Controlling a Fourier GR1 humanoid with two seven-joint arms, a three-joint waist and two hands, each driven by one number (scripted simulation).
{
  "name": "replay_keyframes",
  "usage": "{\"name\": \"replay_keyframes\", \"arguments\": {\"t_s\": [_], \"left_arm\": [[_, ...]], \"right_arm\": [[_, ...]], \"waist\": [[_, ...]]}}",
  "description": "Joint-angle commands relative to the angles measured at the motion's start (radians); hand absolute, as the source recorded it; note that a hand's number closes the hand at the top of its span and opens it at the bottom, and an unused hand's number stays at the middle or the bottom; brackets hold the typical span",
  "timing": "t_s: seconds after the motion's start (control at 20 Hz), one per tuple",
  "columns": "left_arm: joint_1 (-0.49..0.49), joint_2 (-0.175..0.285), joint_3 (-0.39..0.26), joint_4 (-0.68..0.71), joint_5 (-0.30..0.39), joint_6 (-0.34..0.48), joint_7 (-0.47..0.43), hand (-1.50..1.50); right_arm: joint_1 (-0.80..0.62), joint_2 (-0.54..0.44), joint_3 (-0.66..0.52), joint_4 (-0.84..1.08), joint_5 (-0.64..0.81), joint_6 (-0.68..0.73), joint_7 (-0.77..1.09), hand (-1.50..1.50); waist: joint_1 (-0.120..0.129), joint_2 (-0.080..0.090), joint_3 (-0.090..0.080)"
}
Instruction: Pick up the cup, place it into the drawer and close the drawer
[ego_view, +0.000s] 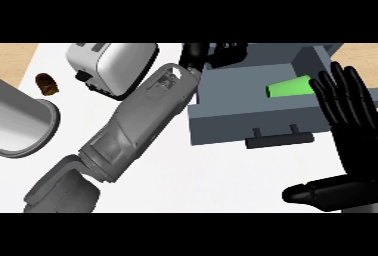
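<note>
- Your right hand (347, 107) is at the right edge of the frame, released, with straight fingers. Its wrist is cut off at the bottom.
- Your left hand (214, 52) is at top centre, by the upper left corner of the open drawer (221, 127). I cannot tell if it is released or clenched.
- The green cup (289, 86) lies on its side inside the drawer, apart from the left hand.
- On the white counter (221, 175), a toaster (114, 62) stands upper left. A metal pot (22, 120) is cut by the left edge, and a small brown thing (46, 84) is hard to name.
</note>
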Motion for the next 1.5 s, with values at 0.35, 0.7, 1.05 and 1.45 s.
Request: {"name": "replay_keyframes", "arguments": {"t_s": [0.35, 0.7, 1.05, 1.45], "left_arm": [[0.001, 0.000, -0.099, -0.018, 0.083, 0.043, -0.018, -1.50], [0.020, 0.000, -0.038, -0.089, 0.196, -0.017, -0.141, -1.50], [0.073, 0.002, 0.035, -0.169, 0.217, -0.030, -0.130, -1.50], [0.247, 0.166, 0.075, -0.411, 0.236, -0.038, -0.074, -1.50]], "right_arm": [[0.001, 0.016, 0.005, 0.016, -0.014, 0.011, -0.037, -1.50], [-0.023, 0.011, -0.008, -0.015, -0.118, 0.010, 0.066, -1.50], [0.030, -0.052, -0.063, -0.057, -0.176, 0.079, 0.055, 1.50], [0.088, -0.160, -0.019, -0.139, -0.032, 0.172, 0.065, 1.50]], "waist": [[-0.005, 0.002, 0.000], [0.026, -0.006, -0.002], [0.089, -0.023, -0.002], [0.122, -0.034, -0.003]]}}
